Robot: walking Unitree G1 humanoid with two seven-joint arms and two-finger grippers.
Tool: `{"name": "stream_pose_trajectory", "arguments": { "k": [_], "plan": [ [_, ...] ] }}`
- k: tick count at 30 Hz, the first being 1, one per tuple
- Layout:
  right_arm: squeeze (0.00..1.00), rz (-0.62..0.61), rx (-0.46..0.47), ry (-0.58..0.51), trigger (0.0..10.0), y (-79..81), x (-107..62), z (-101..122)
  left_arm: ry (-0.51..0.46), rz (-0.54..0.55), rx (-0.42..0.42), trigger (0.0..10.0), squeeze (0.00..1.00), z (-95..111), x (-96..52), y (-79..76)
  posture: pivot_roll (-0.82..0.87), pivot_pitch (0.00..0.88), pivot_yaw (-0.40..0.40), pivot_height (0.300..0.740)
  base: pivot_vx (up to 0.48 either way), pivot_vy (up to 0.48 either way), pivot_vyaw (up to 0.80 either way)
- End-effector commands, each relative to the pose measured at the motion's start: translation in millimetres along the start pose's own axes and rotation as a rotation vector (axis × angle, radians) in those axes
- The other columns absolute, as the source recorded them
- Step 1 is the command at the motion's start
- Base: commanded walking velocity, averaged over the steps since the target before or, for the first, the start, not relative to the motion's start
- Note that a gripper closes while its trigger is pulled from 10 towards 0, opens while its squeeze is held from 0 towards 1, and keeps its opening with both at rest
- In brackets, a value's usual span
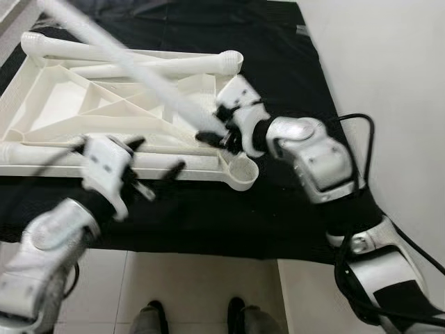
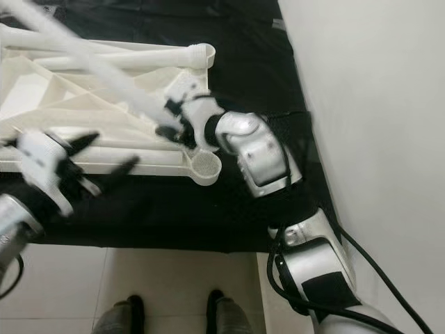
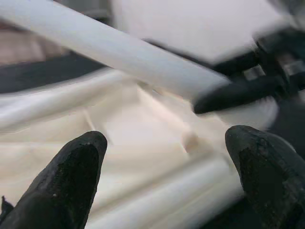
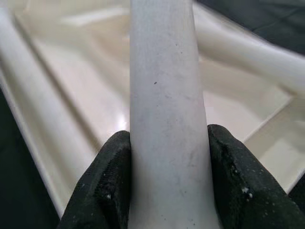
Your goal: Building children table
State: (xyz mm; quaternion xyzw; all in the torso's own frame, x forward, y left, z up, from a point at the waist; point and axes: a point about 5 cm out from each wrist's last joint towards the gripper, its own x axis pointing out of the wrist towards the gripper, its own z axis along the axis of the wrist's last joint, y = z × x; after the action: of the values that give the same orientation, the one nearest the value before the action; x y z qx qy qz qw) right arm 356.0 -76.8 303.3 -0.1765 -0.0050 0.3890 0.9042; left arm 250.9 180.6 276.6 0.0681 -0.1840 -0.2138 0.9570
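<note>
Underneath, a black cloth [image 1: 278, 83] covers a work table beside a white wall [image 1: 389, 62]. Right gripper [image 1: 221, 132] clamps the leg [image 1: 132, 66] (white tube) above the tabletop [image 1: 62, 104]; left gripper [image 1: 154, 165] gapes, holding nothing.

Silver arms [image 1: 316, 156] — black cables [image 1: 361, 125], black fingers [image 4: 102, 186].

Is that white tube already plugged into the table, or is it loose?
Loose. The right gripper holds the white table leg slanted above the upside-down tabletop; the round corner socket nearby stands empty.
</note>
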Motion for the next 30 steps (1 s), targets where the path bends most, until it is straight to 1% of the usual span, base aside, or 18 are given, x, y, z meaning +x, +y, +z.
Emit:
{"name": "stream_pose_trajectory", "arguments": {
  "k": [1, 2, 3, 4, 5, 6, 7, 9, 11, 12, 14, 15, 17, 19, 20, 21, 25, 30],
  "plan": [
    [0.00, 0.018, 0.028, -0.050, 0.0, 2.0, -0.9, 1, -0.007, 0.003, -0.049, 10.0, 0.00, 0, 0.9, 0.5, 0.11, 0.241, -0.076, 0.740, 0.000, 0.000, 0.00],
    [0.00, 0.022, 0.032, -0.113, 0.0, 4.3, -2.8, 5, -0.106, 0.041, -0.134, 10.0, 0.00, 15, 10.9, 9.8, 0.11, 0.237, -0.074, 0.740, 0.000, 0.000, 0.00],
    [0.00, 0.022, 0.019, -0.131, 0.0, 6.4, -2.9, 7, -0.137, 0.056, -0.164, 10.0, 0.00, 20, 14.5, 14.0, 0.11, 0.231, -0.070, 0.740, 0.000, 0.000, 0.00],
    [0.00, 0.022, 0.019, -0.131, 0.0, 6.4, -2.9, 7, -0.137, 0.056, -0.164, 10.0, 0.00, 20, 14.5, 14.0, 0.11, 0.231, -0.070, 0.740, 0.000, 0.000, 0.00],
    [0.00, 0.024, -0.003, -0.148, 0.0, 9.7, -3.2, 7, -0.186, 0.069, -0.221, 10.0, 0.00, 27, 19.2, 18.5, 0.11, 0.231, -0.070, 0.740, 0.000, 0.000, 0.00],
    [0.00, 0.031, -0.033, -0.161, 0.0, 14.8, -2.6, 7, -0.241, 0.085, -0.284, 10.0, 1.00, 35, 25.1, 25.6, 0.11, 0.226, -0.067, 0.740, 0.000, 0.000, 0.00],
    [0.00, 0.031, -0.033, -0.161, 0.0, 14.8, -2.6, 7, -0.241, 0.085, -0.284, 10.0, 1.00, 35, 25.1, 25.6, 0.11, 0.226, -0.067, 0.740, 0.000, 0.000, 0.00],
    [0.00, 0.049, -0.060, -0.175, 0.0, 23.0, -1.0, 5, -0.323, 0.099, -0.365, 10.0, 1.00, 50, 35.5, 37.6, 0.11, 0.220, -0.062, 0.740, 0.000, 0.000, 0.00],
    [0.00, 0.049, -0.060, -0.175, 0.0, 23.0, -1.0, 5, -0.323, 0.099, -0.365, 10.0, 1.00, 50, 35.5, 37.6, 0.11, 0.220, -0.062, 0.740, 0.000, 0.000, 0.00],
    [0.00, 0.062, -0.077, -0.183, 0.0, 27.3, -0.4, 4, -0.347, 0.119, -0.388, 10.0, 1.00, 56, 41.2, 45.3, 0.12, 0.215, -0.060, 0.740, 0.000, 0.000, 0.00],
    [0.00, 0.062, -0.077, -0.183, 0.0, 27.3, -0.4, 4, -0.347, 0.119, -0.388, 10.0, 1.00, 56, 41.2, 45.3, 0.12, 0.215, -0.060, 0.740, 0.000, 0.000, 0.00],
    [0.00, 0.107, -0.086, -0.206, 0.0, 38.2, -0.1, 6, -0.391, 0.150, -0.420, 10.0, 0.44, 68, 55.3, 63.7, 0.11, 0.202, -0.047, 0.740, 0.000, 0.000, 0.00],
    [0.00, 0.121, -0.086, -0.213, 0.0, 41.3, -0.3, 6, -0.408, 0.155, -0.433, 10.0, 0.44, 72, 59.3, 68.7, 0.11, 0.202, -0.047, 0.740, 0.000, 0.000, 0.00],
    [0.00, 0.121, -0.086, -0.213, 0.0, 41.3, -0.3, 6, -0.408, 0.155, -0.433, 10.0, 0.44, 72, 59.3, 68.7, 0.11, 0.202, -0.047, 0.740, 0.000, 0.000, 0.00],
    [0.00, 0.123, -0.079, -0.221, 0.0, 42.4, -0.3, 7, -0.428, 0.145, -0.450, 10.0, 0.00, 77, 62.9, 70.7, 0.10, 0.199, -0.041, 0.740, 0.000, 0.000, 0.00],
    [0.00, 0.123, -0.079, -0.221, 0.0, 42.4, -0.3, 7, -0.428, 0.145, -0.450, 10.0, 0.00, 77, 62.9, 70.7, 0.10, 0.199, -0.041, 0.740, 0.000, 0.000, 0.00],
    [0.00, 0.075, -0.031, -0.252, 0.0, 35.6, -1.3, 12, -0.486, 0.100, -0.517, 10.0, 0.00, 85, 69.6, 65.9, 0.09, 0.192, -0.036, 0.740, 0.000, 0.000, 0.00],
    [0.00, 0.046, 0.012, -0.284, 0.0, 30.3, -3.0, 17, -0.498, 0.089, -0.557, 10.0, 0.00, 84, 70.0, 62.6, 0.09, 0.192, -0.036, 0.740, 0.000, 0.000, 0.00]
  ]
}}
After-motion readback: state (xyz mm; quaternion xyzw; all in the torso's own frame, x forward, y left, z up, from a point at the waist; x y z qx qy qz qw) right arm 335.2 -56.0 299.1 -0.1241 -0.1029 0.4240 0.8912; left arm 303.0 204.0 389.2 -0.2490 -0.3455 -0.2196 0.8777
